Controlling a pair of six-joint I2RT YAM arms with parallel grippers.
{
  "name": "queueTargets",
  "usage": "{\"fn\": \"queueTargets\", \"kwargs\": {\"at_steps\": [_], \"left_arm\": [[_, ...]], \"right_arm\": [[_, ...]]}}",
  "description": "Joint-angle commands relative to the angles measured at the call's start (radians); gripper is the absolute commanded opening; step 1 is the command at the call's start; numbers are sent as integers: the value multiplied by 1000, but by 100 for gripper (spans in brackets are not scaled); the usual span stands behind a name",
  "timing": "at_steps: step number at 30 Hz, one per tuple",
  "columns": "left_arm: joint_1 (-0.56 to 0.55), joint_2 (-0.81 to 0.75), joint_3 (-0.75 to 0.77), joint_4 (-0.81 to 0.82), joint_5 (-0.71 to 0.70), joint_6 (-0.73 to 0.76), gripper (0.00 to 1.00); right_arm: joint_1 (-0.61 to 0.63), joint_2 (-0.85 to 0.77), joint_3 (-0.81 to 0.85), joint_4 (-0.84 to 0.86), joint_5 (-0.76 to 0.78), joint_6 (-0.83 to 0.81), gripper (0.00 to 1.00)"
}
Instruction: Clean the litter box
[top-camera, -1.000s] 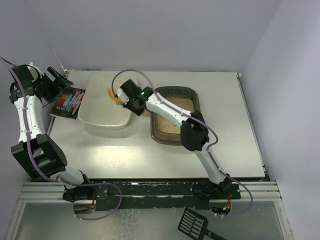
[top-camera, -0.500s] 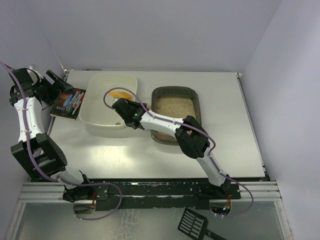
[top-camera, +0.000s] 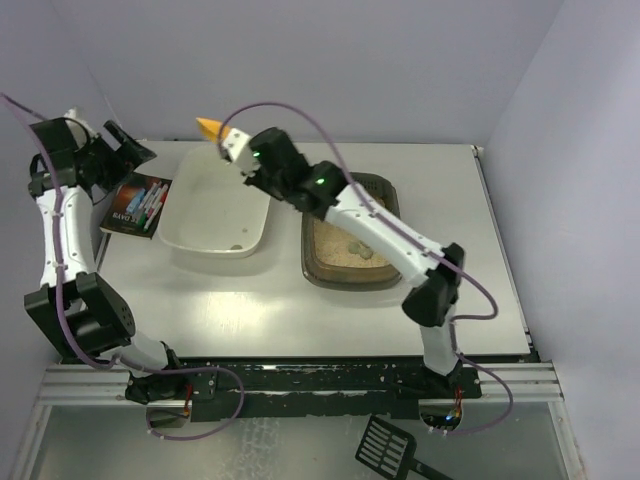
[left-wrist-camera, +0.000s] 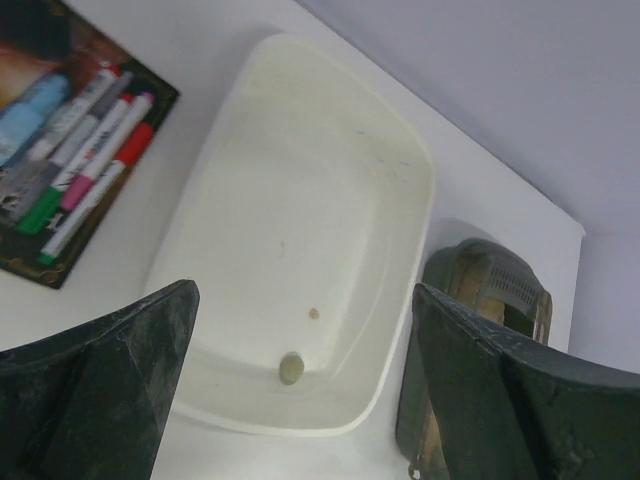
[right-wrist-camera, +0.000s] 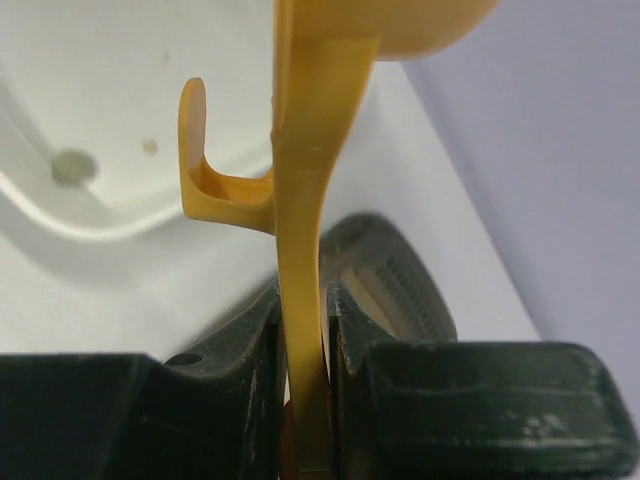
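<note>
The dark brown litter box (top-camera: 352, 232) holds beige litter and a few grey-green lumps; it also shows in the left wrist view (left-wrist-camera: 480, 330) and the right wrist view (right-wrist-camera: 395, 275). My right gripper (top-camera: 235, 145) is shut on the handle of a yellow scoop (right-wrist-camera: 300, 250), held high above the far edge of the white tub (top-camera: 215, 200). The scoop's tip (top-camera: 208, 126) points left. One grey-green lump (left-wrist-camera: 291, 368) lies in the tub, also seen in the right wrist view (right-wrist-camera: 72, 166). My left gripper (top-camera: 125, 145) is open and empty, raised at the far left.
A dark box of markers (top-camera: 135, 203) lies left of the tub. A black slotted scoop (top-camera: 385, 447) lies below the table's near edge. Walls close the back and both sides.
My right arm swung the yellow scoop from the litter box over the tub, dipped into it, then lifted it high behind the tub. A lump now lies in the tub. The left gripper rose slightly.
</note>
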Motion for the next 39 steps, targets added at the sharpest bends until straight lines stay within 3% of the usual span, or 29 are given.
{"fn": "queueTargets", "kwargs": {"at_steps": [1,9,14,20,27,34,39], "left_arm": [[-146,10,50,20,-89,23,100],[-463,175,194,-50,-229,56,99],[-578,281,289,-74,-283,39,100],[-723,367,288,-70,-324,18,100],[-846,440,270,-42,-324,-27,100],[-889,520,255,-16,-291,-85,99],[-890,486,162,146,-306,-102,100]], "right_arm": [[-123,-137,-163,-166,-169,36,0],[-432,-350,-372,-409,-481,25,0],[-467,-391,-573,-423,-391,21,0],[-506,-333,-591,-507,-379,21,0],[-534,-287,-642,-489,-312,44,0],[-536,-195,-653,-418,-264,91,0],[-535,-137,-626,-383,-208,107,0]]}}
